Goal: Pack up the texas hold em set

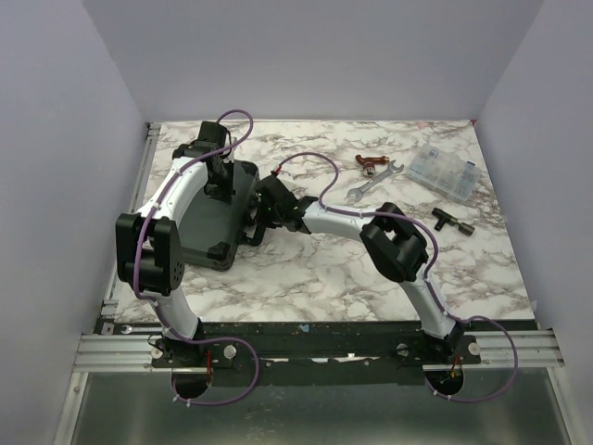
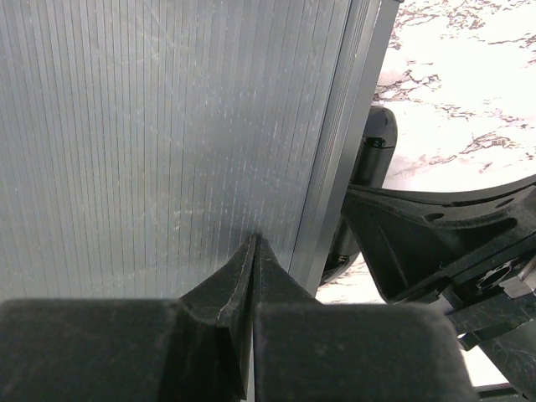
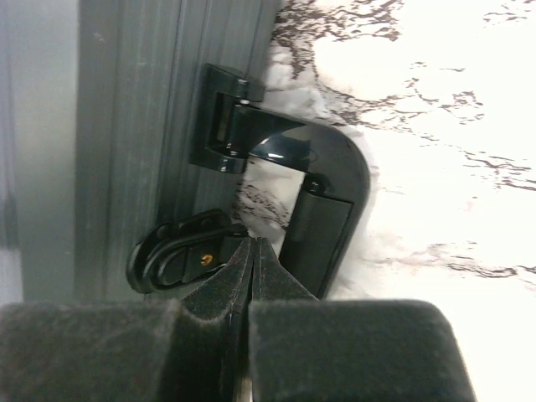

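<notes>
Marble-print tabletop (image 1: 371,269) inside plain white walls. The black briefcase (image 1: 215,227) of the hold em set lies flat at the left-centre of the table with its lid down. No chips, card decks or discs are loose anywhere in view, so the contents look to be packed inside already. The left gripper (image 1: 220,178) is over the far part of the lid. In the left wrist view its jaws are pressed together with nothing between them, and the tips (image 2: 254,251) sit on or just above the ribbed lid near its right edge; contact can't be confirmed. The right gripper (image 1: 267,211) is at the case's right side, jaws also pressed together and empty. Its tips (image 3: 254,251) are just beside the black latch (image 3: 172,251) and next to the carry handle (image 3: 318,230), which lies out on the marble. Whether that latch is fastened is unclear from this angle, and a second latch isn't visible. My read is that the task is late stage: lid shut, with securing the latches probably what's left. The silver wrench (image 1: 375,179), a red-handled tool (image 1: 369,162), the clear compartment box (image 1: 447,171) and a black T-shaped part (image 1: 451,221) sit far right, well apart from the case.
</notes>
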You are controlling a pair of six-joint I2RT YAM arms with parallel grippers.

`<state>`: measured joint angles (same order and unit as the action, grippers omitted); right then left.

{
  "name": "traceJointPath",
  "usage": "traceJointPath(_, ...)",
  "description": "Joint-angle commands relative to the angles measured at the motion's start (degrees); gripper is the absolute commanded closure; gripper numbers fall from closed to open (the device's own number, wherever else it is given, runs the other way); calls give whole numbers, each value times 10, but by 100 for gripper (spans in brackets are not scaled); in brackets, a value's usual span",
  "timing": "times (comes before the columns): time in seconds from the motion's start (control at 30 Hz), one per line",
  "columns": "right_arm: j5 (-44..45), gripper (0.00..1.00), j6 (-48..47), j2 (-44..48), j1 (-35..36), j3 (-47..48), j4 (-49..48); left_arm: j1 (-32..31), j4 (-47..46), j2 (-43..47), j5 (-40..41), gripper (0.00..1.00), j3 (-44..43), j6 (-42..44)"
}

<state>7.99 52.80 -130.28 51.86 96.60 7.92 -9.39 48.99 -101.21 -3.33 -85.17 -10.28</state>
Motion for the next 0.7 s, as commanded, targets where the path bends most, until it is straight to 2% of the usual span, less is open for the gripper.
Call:
traceJointPath(0.0, 26, 99, -10, -22, 11, -29, 43, -4, 46, -45, 10, 100, 25, 7)
traceJointPath(0.3, 4, 99, -9, -38, 13, -22, 37, -4, 46, -45, 11, 100, 27, 7)
traceJointPath(0.67, 28, 99, -1, -65, 34, -25, 38, -4, 47, -48, 11, 100, 25, 8)
